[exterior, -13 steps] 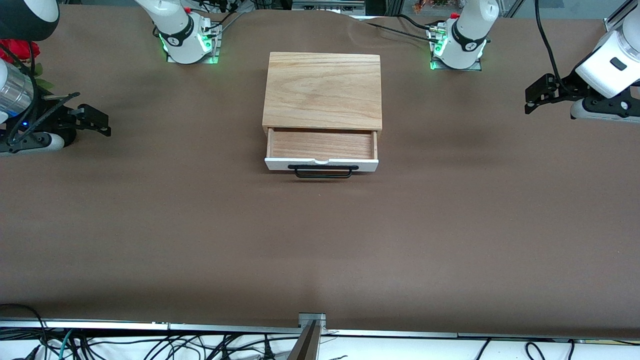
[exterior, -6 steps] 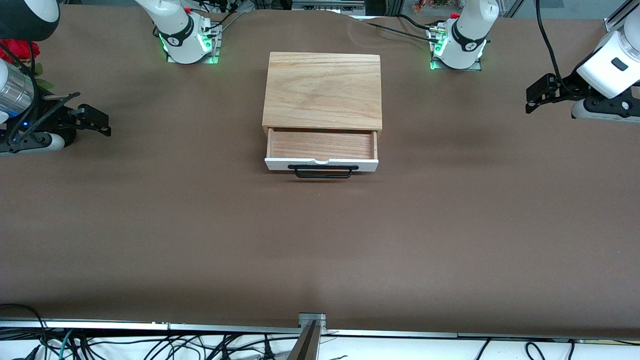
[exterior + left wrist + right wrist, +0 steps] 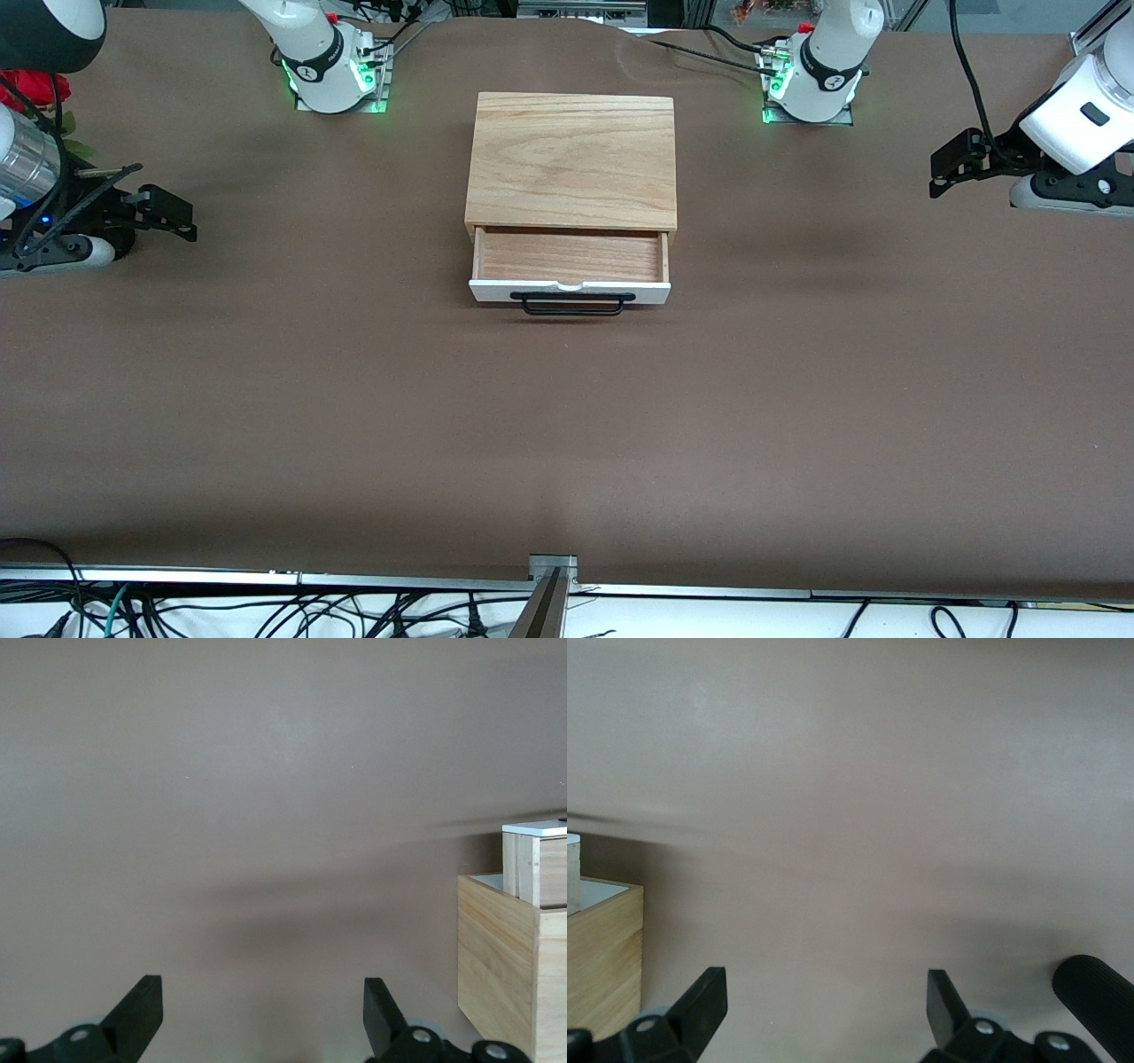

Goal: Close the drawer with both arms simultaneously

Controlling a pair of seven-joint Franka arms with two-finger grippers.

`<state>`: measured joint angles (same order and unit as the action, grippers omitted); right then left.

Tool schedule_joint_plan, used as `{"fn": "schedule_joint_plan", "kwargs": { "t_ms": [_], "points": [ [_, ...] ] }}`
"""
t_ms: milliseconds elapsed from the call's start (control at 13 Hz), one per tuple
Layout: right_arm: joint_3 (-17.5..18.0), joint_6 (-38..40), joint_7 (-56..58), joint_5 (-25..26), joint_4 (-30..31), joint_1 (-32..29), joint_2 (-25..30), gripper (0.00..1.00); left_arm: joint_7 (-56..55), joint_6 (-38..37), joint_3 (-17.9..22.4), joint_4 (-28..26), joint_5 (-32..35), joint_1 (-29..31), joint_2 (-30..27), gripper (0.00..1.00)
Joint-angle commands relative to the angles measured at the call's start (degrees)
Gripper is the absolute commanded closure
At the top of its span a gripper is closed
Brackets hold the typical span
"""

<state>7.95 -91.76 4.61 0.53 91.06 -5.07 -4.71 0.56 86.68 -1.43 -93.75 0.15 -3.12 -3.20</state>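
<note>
- The drawer point(image 3: 569, 266) stood pulled partway out of its light-oak casing point(image 3: 571, 161), which sat at the middle of the bench point(image 3: 567, 425) close to the edge where the arm bases stand; the white front panel and black bar handle point(image 3: 572, 304) faced the front camera's edge, and the wood inside looked bare.
- I had the left gripper point(image 3: 946, 168) hovering above the bench by the edge at the left arm's end, well apart from the drawer. Its fingers point(image 3: 142, 1010) were spread wide in the left wrist view, gripping nothing.
- The right gripper point(image 3: 168, 213) hung over the bench by the edge at the right arm's end, equally well apart. Its fingers point(image 3: 704, 1001) were likewise spread and empty.
- I judged this flanking posture deliberate: each arm could sweep in from its own end and meet the front panel on either side of the handle.
- Both wrist views caught a corner of the casing, though the grippers were pointed down at the bare bench.
- Nothing had touched the drawer yet; I reckoned the closing was not begun.
- An uneven push could skew the drawer in its casing, or shove the whole casing toward the bases' edge.
</note>
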Motion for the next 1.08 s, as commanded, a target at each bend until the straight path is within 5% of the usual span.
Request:
{"fn": "schedule_joint_plan", "kwargs": {
  "t_ms": [0,615,846,1000],
  "points": [
    [0.5,0.5,-0.7,0.9,0.3,-0.3,0.5,0.0,0.3,-1.2,-0.1,1.3,-1.1,0.3,0.5,0.0],
    [0.5,0.6,-0.7,0.4,0.3,-0.3,0.5,0.0,0.4,-1.7,-0.2,1.0,-1.6,0.3,0.7,0.0],
    [1.3,0.0,-0.7,-1.9,0.1,-0.2,0.0,0.0,0.3,-1.2,-0.1,0.9,-13.1,0.7,2.9,0.0],
    [1.5,-0.7,-0.8,-8.4,-0.2,0.8,-2.1,0.0,0.3,2.2,-0.6,0.8,-18.8,0.0,5.6,0.0]
  ]
}}
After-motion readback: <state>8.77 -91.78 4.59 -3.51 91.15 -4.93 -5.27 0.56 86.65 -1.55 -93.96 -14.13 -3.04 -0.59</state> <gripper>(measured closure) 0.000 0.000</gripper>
